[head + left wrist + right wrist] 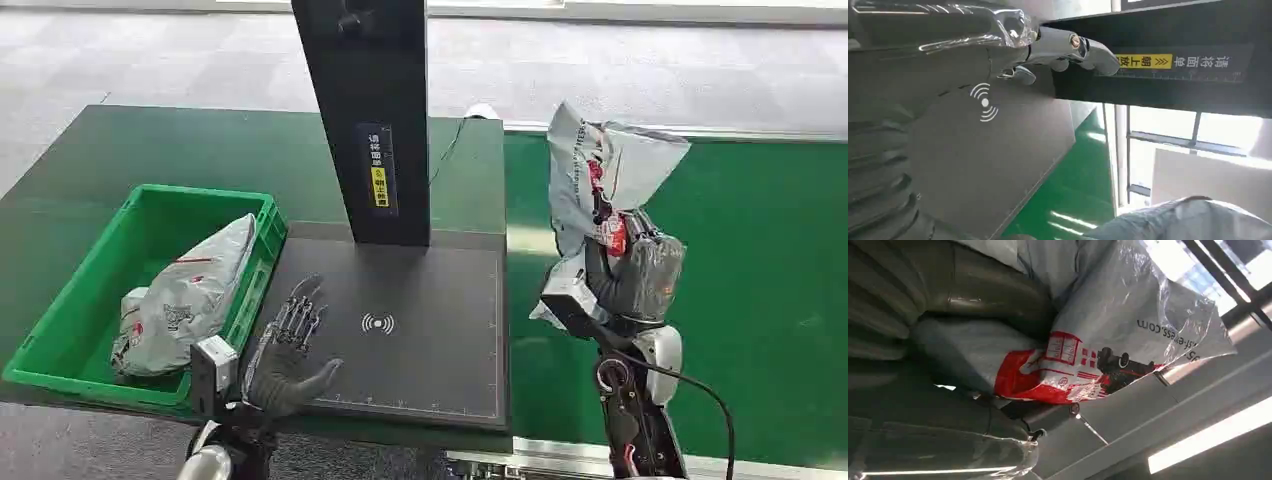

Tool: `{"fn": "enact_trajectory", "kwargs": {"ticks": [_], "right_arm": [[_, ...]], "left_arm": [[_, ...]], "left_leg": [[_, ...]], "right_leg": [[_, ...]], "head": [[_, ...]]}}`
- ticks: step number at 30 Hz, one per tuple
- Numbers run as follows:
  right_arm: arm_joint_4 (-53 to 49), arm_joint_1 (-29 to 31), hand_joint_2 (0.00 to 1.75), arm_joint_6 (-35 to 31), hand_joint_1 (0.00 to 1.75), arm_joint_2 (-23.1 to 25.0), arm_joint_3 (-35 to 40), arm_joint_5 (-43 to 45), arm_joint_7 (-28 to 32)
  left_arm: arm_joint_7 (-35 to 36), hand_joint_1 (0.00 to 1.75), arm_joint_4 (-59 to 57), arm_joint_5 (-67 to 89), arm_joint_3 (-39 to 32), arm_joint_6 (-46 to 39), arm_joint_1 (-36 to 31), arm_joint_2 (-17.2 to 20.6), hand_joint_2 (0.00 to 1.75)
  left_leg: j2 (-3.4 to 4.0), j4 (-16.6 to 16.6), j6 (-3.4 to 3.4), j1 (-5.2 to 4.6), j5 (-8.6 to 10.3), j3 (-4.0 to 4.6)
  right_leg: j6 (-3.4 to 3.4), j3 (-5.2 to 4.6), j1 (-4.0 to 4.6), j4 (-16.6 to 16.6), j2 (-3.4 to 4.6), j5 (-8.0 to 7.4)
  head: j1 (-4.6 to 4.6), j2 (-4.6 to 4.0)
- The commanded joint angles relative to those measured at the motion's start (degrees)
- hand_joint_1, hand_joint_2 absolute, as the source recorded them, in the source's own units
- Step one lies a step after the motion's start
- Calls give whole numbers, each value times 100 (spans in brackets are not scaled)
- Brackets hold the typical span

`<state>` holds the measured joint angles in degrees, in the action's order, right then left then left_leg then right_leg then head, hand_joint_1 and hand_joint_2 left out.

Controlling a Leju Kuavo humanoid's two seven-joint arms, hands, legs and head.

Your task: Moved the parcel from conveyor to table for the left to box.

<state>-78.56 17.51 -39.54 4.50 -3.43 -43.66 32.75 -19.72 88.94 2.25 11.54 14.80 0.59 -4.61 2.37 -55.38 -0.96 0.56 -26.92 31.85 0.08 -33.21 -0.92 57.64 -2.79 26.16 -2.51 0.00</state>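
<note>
1. Two grey plastic parcels are in the head view: the parcel [600, 190] in the right hand [628, 268] and a second parcel [185, 300] lying in the green crate [60, 330].
2. The right hand grips its parcel around the lower part, fingers wrapped over the crumpled plastic, and holds it upright in the air above the green conveyor [760, 260], at about 3 o'clock from the black pad [420, 340].
3. In the right wrist view the same parcel [1128, 330] shows a red-and-white label and printed lettering, with the hand's grey thumb [988, 290] pressed against it.
4. The left hand [290, 350] holds nothing; its fingers are spread and extended, held in the air above the pad's left edge, at about 9 o'clock from the wireless symbol [377, 323].
5. The crate stands on the dark green table [150, 150], just beside the pad at its 9 o'clock side.
6. A black post [365, 110] with a blue and yellow label rises from the pad's far edge, at 12 o'clock.
</note>
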Motion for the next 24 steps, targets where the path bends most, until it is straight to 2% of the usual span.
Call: {"fn": "enact_trajectory", "kwargs": {"ticks": [1,5,9,11,20,24], "right_arm": [[-491,99,175,793,175,-164,1436,1796,-7],[-259,-91,175,1464,175,-327,2564,1627,198],[39,42,175,2405,175,-613,3549,1245,133],[283,97,175,2700,175,-645,3757,1149,28],[368,155,175,2765,175,-685,3754,1135,52],[799,207,175,3406,175,-786,4050,911,-133]], "left_arm": [[-144,0,-475,-206,105,-186,-321,173,175],[-204,0,-554,-197,169,-202,-370,228,175],[-265,0,-747,-223,253,-112,-554,265,175],[-289,0,-891,-233,266,-95,-673,278,175],[-318,0,-936,-242,273,-83,-683,281,175],[-397,0,-1061,-252,263,-106,-753,306,175]], "left_leg": [[-4,-2,4,0,-2,2],[9,5,1,2,-3,-10],[-1,4,1,3,-1,-8],[-6,5,2,5,0,-9],[-15,0,8,9,0,1],[-17,1,5,8,1,-1]], "right_leg": [[-2,-3,-1,0,27,-3],[-3,7,1,-6,29,-3],[-4,5,1,-4,21,-1],[-4,7,4,-7,21,-2],[-2,8,10,-13,32,-6],[-4,10,9,-13,25,-5]], "head": [[2,0],[2,0],[0,0],[0,0],[4,0],[2,0]]}}
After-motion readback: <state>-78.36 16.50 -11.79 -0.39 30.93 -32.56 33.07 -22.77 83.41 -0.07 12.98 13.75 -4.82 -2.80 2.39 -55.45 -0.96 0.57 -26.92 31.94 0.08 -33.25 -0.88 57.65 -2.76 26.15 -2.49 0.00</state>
